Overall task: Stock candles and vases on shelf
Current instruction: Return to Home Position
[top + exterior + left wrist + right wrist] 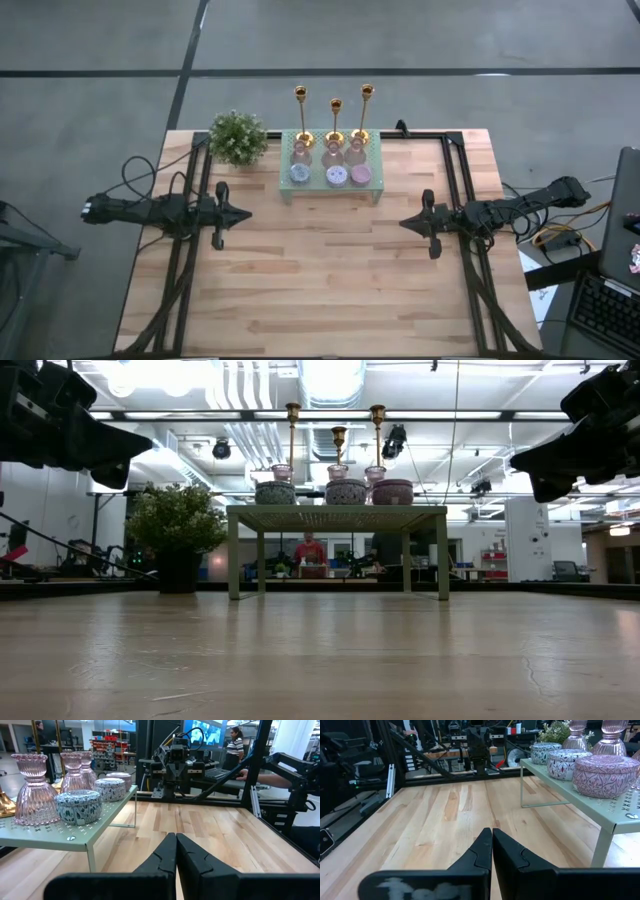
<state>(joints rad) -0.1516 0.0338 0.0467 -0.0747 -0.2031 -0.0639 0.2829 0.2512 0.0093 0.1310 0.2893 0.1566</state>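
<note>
A leafy potted plant point(238, 137) is sitting at the wooden table point(320, 290)'s far edge, three gold candlesticks point(334, 136) are standing near it, and a person in red point(309, 549) is sitting far behind.

Pale mint-green shelf point(331, 190), top dotted with small perforations. Near row: left candle point(298, 175) blue-grey with white leaf print, middle candle point(336, 177) lavender with pale print, right candle point(362, 175) mauve-pink with fine white vine print. Ribbed clear-pink vases point(34, 795). Gold candlesticks point(334, 103). Green leafy plant point(238, 137), dark pot. Light wood table point(330, 290), plank-striped. Black left gripper point(175, 837), black right gripper point(491, 832).
</note>
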